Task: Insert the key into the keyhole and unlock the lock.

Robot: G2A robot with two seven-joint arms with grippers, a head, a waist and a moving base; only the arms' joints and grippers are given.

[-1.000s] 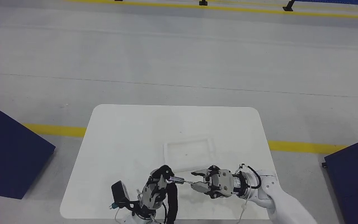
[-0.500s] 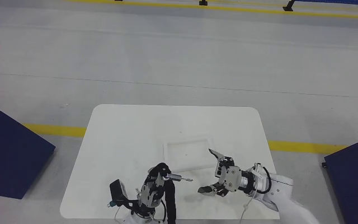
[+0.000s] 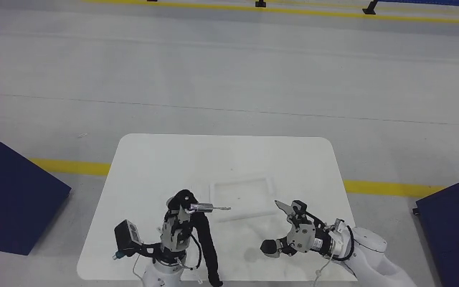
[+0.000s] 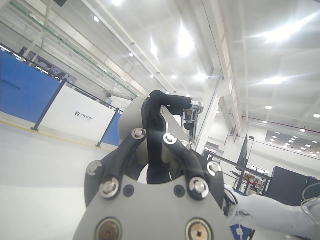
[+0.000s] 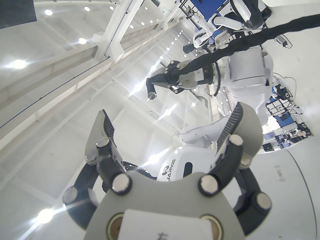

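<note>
We see the left gripper (image 3: 186, 207) pinching the lock (image 3: 200, 206) above the table's (image 3: 143, 179) near left, with the key (image 3: 221, 208) sticking out rightward. The right gripper (image 3: 278, 227) hovers near right with jaws spread, well apart from the key.

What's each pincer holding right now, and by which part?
Left pincer grips the lock by its black cable, just beside the body; the key juts from its free end, untouched. Right pincer is open and empty.
</note>
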